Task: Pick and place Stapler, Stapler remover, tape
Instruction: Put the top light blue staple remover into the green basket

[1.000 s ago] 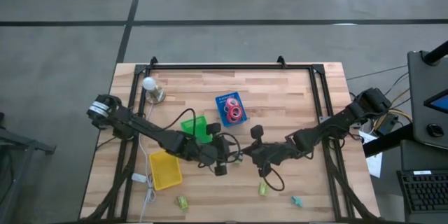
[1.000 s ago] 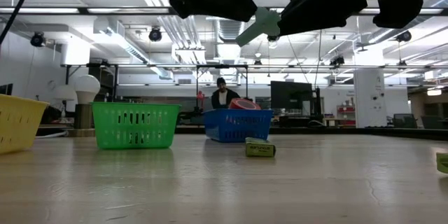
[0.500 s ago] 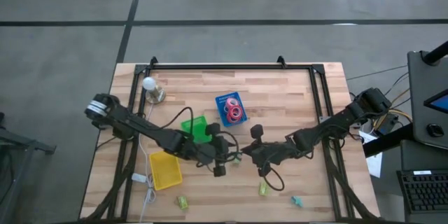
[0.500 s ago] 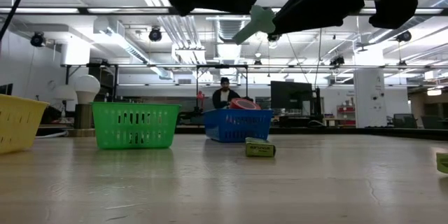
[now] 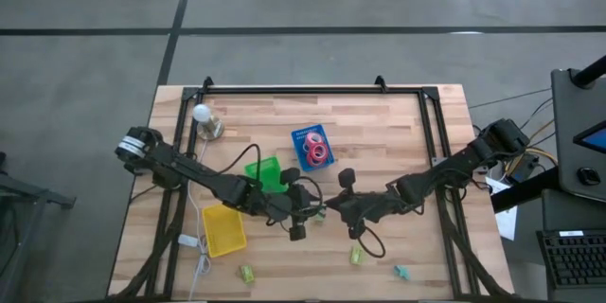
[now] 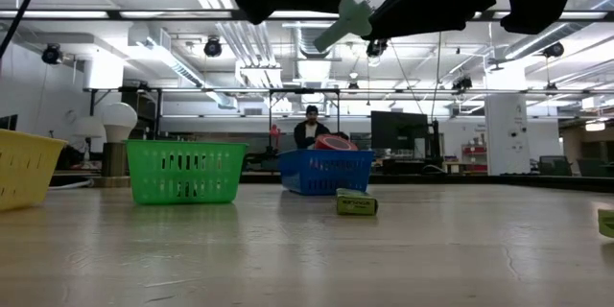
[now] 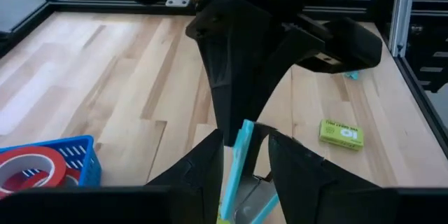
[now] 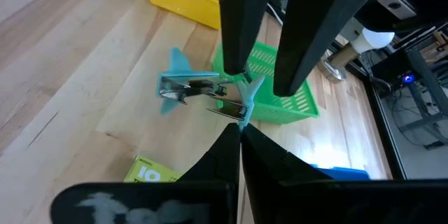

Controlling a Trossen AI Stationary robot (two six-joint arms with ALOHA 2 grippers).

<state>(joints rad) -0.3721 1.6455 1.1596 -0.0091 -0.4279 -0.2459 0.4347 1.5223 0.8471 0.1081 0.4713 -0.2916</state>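
Handover in mid-air above the worktop: right tool pinches one wing of the teal remover, left tool narrowing on the same one. Risk: an early release drops it short of the green bin.

Both arms are cut off by the upper edge of the low view, leaving only dark undersides. The yellow bin runs off that view's side edge, as does a green item opposite. A distant person behind the blue bin shows only from the chest up.
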